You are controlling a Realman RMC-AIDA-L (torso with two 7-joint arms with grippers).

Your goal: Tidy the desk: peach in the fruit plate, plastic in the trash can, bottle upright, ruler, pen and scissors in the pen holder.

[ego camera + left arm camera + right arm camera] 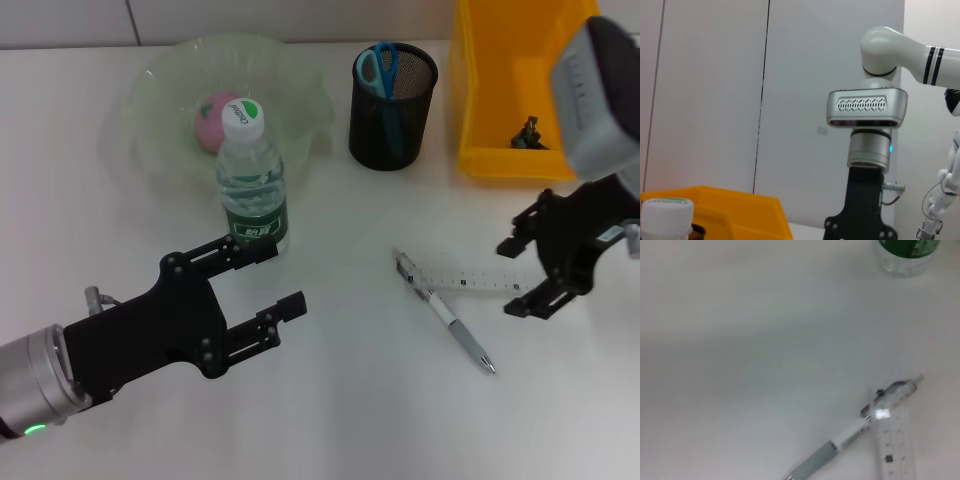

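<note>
Beside the clear flat ruler (478, 281) lies a slim pen (447, 316).

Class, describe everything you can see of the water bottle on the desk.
The water bottle is clear plastic with a white screw cap and a green label. It stands upright on the white desk, just in front of the pale green fruit plate. The left gripper sits close beside it, jaws open, not touching it.
</note>
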